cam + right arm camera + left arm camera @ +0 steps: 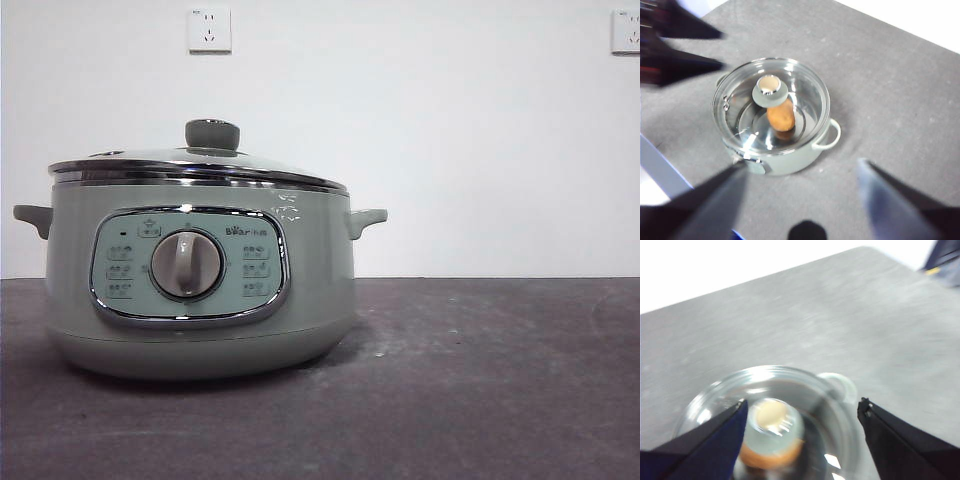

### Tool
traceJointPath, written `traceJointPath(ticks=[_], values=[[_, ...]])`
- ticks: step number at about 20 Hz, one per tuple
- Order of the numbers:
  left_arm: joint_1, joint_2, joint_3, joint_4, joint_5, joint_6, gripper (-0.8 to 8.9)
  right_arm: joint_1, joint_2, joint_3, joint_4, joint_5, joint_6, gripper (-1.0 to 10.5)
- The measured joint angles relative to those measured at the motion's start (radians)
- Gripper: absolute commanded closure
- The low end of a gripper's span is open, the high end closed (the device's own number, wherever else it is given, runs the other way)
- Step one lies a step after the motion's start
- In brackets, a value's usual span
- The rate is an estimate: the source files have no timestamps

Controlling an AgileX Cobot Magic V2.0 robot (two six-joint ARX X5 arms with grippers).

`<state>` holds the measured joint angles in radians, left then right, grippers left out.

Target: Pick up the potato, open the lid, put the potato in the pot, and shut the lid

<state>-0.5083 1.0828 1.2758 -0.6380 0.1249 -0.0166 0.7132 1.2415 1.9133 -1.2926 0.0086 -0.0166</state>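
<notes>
Note that the lid sits closed on the pot, which stands on the tabletop. The potato lies inside the pot, visible through the glass. The left gripper hovers above the lid, its fingers spread wide and empty. The right gripper hangs higher, fingers also wide apart, holding nothing.

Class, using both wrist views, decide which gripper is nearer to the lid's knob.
Left. The left gripper hangs open well above the knob. The right gripper is open too, farther away and higher, seeing the whole pot.
</notes>
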Motion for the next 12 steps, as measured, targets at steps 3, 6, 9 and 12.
traceJointPath(ticks=[3, 6, 9, 12], values=[[-0.016, -0.129, 0.000, -0.068, 0.011, -0.003, 8.20, 0.000, -0.085, -0.112, 0.076, 0.050, 0.014, 9.6], [-0.031, -0.201, 0.000, -0.108, -0.022, -0.003, 8.21, 0.000, -0.203, -0.308, 0.204, 0.130, 0.045, 9.6], [-0.051, -0.226, -0.008, -0.123, -0.089, -0.003, 8.21, 0.000, -0.323, -0.539, 0.369, 0.169, 0.061, 9.6], [-0.086, -0.274, -0.115, -0.050, -0.116, -0.003, 8.21, 0.000, -0.450, -0.779, 0.572, 0.175, 0.074, 9.6]])
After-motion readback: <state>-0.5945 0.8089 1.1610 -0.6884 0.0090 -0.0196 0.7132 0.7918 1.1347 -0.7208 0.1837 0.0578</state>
